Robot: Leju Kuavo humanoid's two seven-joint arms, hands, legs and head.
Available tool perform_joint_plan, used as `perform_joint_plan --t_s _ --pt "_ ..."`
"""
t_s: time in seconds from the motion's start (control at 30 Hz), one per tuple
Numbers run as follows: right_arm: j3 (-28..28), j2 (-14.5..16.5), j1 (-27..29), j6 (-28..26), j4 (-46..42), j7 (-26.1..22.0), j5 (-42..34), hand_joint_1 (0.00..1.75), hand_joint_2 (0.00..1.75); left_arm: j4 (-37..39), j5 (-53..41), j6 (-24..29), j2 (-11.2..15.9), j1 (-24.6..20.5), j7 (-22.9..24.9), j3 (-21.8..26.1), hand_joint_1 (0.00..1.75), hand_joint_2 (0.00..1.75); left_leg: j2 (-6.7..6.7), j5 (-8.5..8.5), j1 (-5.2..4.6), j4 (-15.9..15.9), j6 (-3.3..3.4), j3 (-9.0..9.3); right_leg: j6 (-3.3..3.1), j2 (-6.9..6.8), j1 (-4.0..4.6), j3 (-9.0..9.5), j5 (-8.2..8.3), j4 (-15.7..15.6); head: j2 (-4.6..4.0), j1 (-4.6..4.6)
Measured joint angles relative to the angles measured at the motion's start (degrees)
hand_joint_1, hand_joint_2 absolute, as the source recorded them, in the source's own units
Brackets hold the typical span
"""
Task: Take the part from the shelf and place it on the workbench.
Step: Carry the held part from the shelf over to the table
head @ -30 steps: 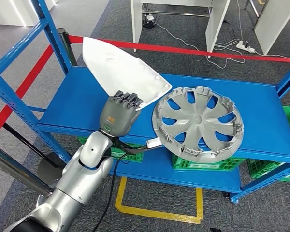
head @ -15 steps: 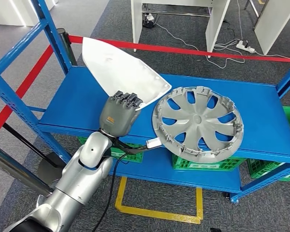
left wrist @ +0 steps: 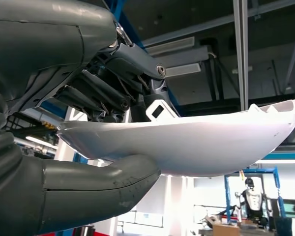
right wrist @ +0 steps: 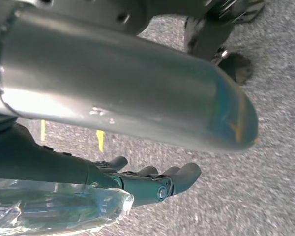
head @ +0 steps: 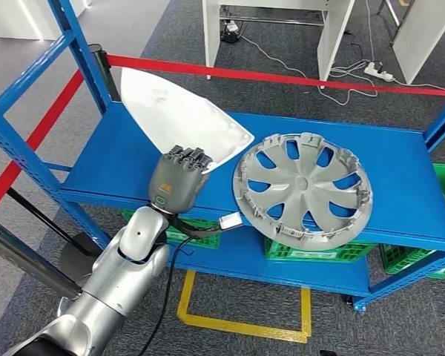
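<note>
Gripping white panel (head: 178, 119) | left robot hand (head: 175, 180) | right robot hand (right wrist: 153, 182) loosely open, holding nothing

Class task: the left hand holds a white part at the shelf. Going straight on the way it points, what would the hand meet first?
Probably nothing soon: the left hand, gripping the white part, points across the bare blue shelf toward the red tape. Depth is unclear.

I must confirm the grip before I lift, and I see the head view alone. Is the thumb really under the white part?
Observer: Yes. The left hand has its thumb under the white part and its dark fingers on top.
Operator: Where is the other hand?
Observer: The right hand hangs over the grey carpet floor.
Operator: Does it hold anything?
Observer: No, its fingers are stretched out with nothing in them.
</note>
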Motion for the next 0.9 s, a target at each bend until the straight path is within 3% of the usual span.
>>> perform_joint_plan --t_s 0.07,0.17,0.2,0.27,0.33,0.37,0.4,0.43,0.5,0.57,0.67,0.7,0.77,0.83,0.87,0.9 --pt "0.0 0.15 -0.25 -0.03 0.03 0.04 -0.08 0.0 0.0 0.1 -0.01 0.0 0.28 -0.04 0.06 0.06 1.75 1.75 -0.13 0.03 -0.14 0.85 -0.89 -0.55 -0.32 0.17 0.01 1.64 0.53 -2.98 0.0 0.13" --pt "0.0 0.26 -0.4 -0.12 0.05 0.07 -0.14 0.0 0.0 0.21 0.01 -0.01 0.62 -0.04 0.1 0.15 1.75 1.75 -0.15 -0.1 -0.04 1.47 -1.83 -1.1 -1.94 0.28 0.14 1.06 0.84 -2.78 0.0 0.1" --pt "0.0 0.27 -0.45 -0.14 0.05 0.07 -0.13 0.0 0.0 0.23 0.01 -0.01 0.73 -0.07 0.1 0.19 1.75 1.75 -0.11 -1.22 0.07 2.48 -2.13 -1.56 -2.48 0.25 0.12 0.76 1.13 -2.78 0.0 0.02" --pt "0.0 0.29 -0.58 -0.15 0.05 0.08 -0.13 0.0 0.0 0.29 0.01 -0.01 0.92 -0.13 0.1 0.26 1.75 1.75 -0.04 -5.59 0.2 8.02 -2.67 -3.62 -3.38 0.14 0.17 -0.06 1.79 -2.8 0.0 -0.28" --pt "0.0 0.29 -0.62 -0.15 0.05 0.1 -0.13 0.0 0.0 0.42 0.01 -0.04 1.07 -0.09 0.1 0.28 1.75 1.75 -0.03 -9.6 0.27 15.24 -2.88 -5.9 -3.82 0.0 0.39 -1.02 2.47 -2.77 0.0 -0.42" --pt "0.0 0.29 -0.62 -0.14 0.05 0.15 -0.13 0.0 0.0 0.52 0.01 -0.08 1.15 -0.06 0.1 0.28 1.75 1.75 -0.03 -10.23 0.27 17.07 -2.81 -6.12 -3.88 -0.06 0.52 -1.48 2.81 -2.75 0.0 -0.43" --pt "0.0 0.29 -0.63 -0.15 0.05 0.23 -0.13 0.0 0.0 0.61 0.01 -0.12 1.21 -0.05 0.1 0.28 1.75 1.75 -0.03 -9.76 0.25 16.77 -2.6 -5.32 -3.89 -0.08 0.66 -1.91 3.14 -2.75 0.0 -0.43" --pt "0.0 0.31 -0.66 -0.15 0.05 0.31 -0.12 0.0 0.0 0.69 0.01 -0.16 1.25 -0.1 0.1 0.28 1.75 1.75 -0.04 -8.51 0.19 14.5 -2.24 -3.51 -3.87 -0.07 0.81 -2.28 3.47 -2.74 0.0 -0.44" --pt "0.0 0.44 -0.74 -0.15 0.05 0.42 -0.11 0.0 0.0 0.77 0.01 -0.22 1.26 -0.38 0.1 0.28 1.75 1.75 -0.05 -6.03 -0.17 6.61 -1.03 1.8 -3.68 -0.05 1.07 -2.84 4.09 -2.74 0.0 -0.4" --pt "0.0 0.63 -0.84 -0.15 0.06 0.44 -0.11 0.0 0.0 0.81 0.01 -0.21 1.27 -0.75 0.1 0.29 1.75 1.75 -0.08 -5.23 -0.63 1.3 -0.25 4.9 -3.06 -0.08 1.01 -3.23 4.8 -2.81 0.0 -0.39" --pt "0.0 0.75 -0.88 -0.19 0.07 0.43 -0.12 0.0 0.0 1.03 0.04 -0.13 1.32 -0.95 0.07 0.36 1.75 1.75 -0.02 -4.33 -0.87 -0.07 -0.01 4.77 -1.83 -0.13 0.7 -3.57 5.57 -3.1 0.0 -0.4" --pt "0.0 0.78 -0.86 -0.23 0.07 0.42 -0.13 0.0 0.0 1.15 0.07 -0.1 1.3 -1.03 0.03 0.38 1.75 1.75 0.07 -3.7 -0.76 -0.47 0.18 4.53 -1.58 -0.12 0.73 -4.04 4.66 -2.44 0.0 -0.32" --pt "0.0 0.79 -0.88 -0.35 0.07 0.41 -0.17 0.0 0.0 1.46 0.14 -0.02 1.26 -1.2 -0.04 0.46 1.75 1.75 0.25 -2.42 -0.55 -1.0 0.55 3.62 -1.31 -0.09 0.78 -5.84 0.4 2.02 0.0 -0.12" --pt "0.0 0.79 -0.89 -0.44 0.07 0.41 -0.21 0.0 0.0 1.96 0.21 0.08 1.27 -1.17 -0.15 0.68 1.75 1.75 0.27 -1.34 -0.7 -0.94 0.81 2.14 -1.02 -0.1 0.81 -7.94 -4.08 9.14 0.0 -0.01" --pt "0.0 0.79 -0.88 -0.49 0.07 0.41 -0.22 0.0 0.0 2.26 0.23 0.13 1.3 -1.1 -0.2 0.81 1.75 1.75 0.28 -0.76 -0.78 -0.9 0.8 1.36 -0.9 -0.1 0.82 -8.27 -4.84 11.6 0.0 -0.02" --pt "0.0 0.79 -0.87 -0.57 0.07 0.42 -0.22 0.0 0.0 2.55 0.28 0.19 1.32 -1.03 -0.25 0.97 1.75 1.75 0.28 -0.21 -0.82 -0.84 0.74 0.58 -0.83 -0.11 0.83 -7.67 -4.39 12.18 0.0 -0.01"
